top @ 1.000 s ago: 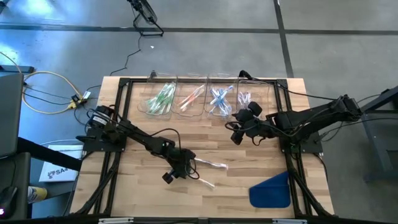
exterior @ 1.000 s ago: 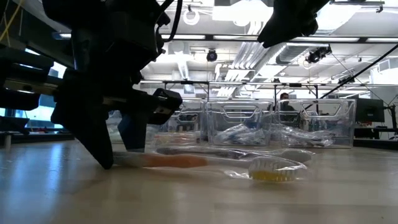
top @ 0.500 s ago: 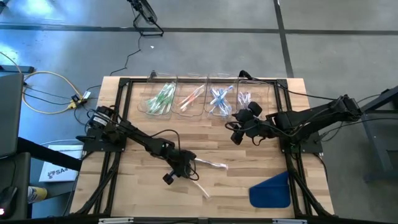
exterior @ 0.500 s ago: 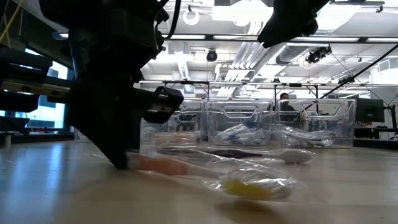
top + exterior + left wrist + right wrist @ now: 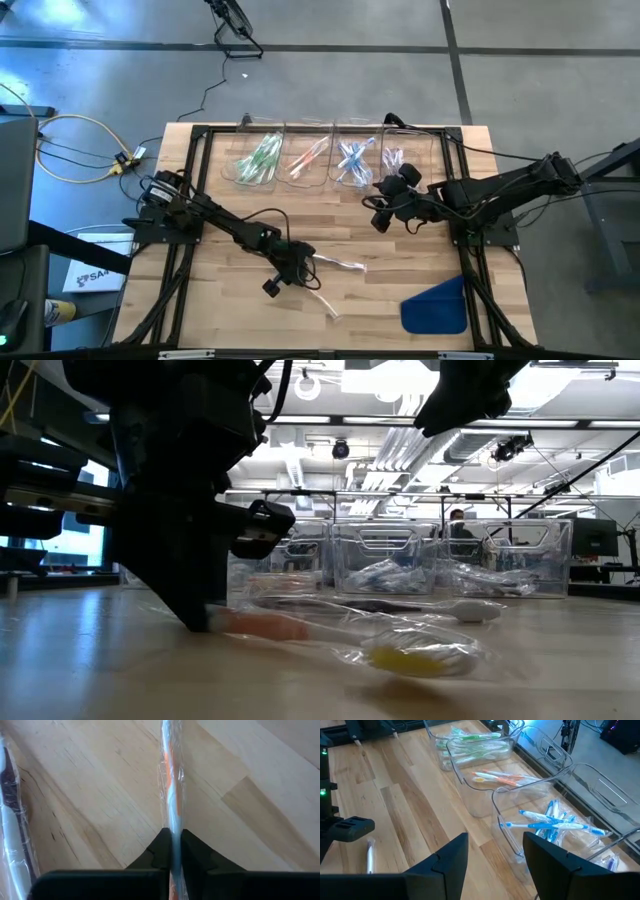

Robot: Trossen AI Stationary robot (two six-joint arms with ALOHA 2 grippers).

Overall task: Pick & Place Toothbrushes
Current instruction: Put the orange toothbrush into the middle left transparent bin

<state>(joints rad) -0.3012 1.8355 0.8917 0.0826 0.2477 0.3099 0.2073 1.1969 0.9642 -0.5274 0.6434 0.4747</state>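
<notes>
The wrapped orange toothbrush (image 5: 171, 795) is lying on the surface (image 5: 400, 270), running straight out ahead of the left claw (image 5: 171, 842), whose fingers are closing tight on its handle end. The slick wrapper, probably loose, risks slipping when lifted. The right claw (image 5: 495, 855) is hanging partly open, holding nothing, by the bins (image 5: 320, 165).

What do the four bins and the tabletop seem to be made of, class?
Bins: apparently clear, glossy plastic; the toothbrushes inside show through the walls. Tabletop: pale wood, smooth and matte, with visible grain and plank seams.
</notes>
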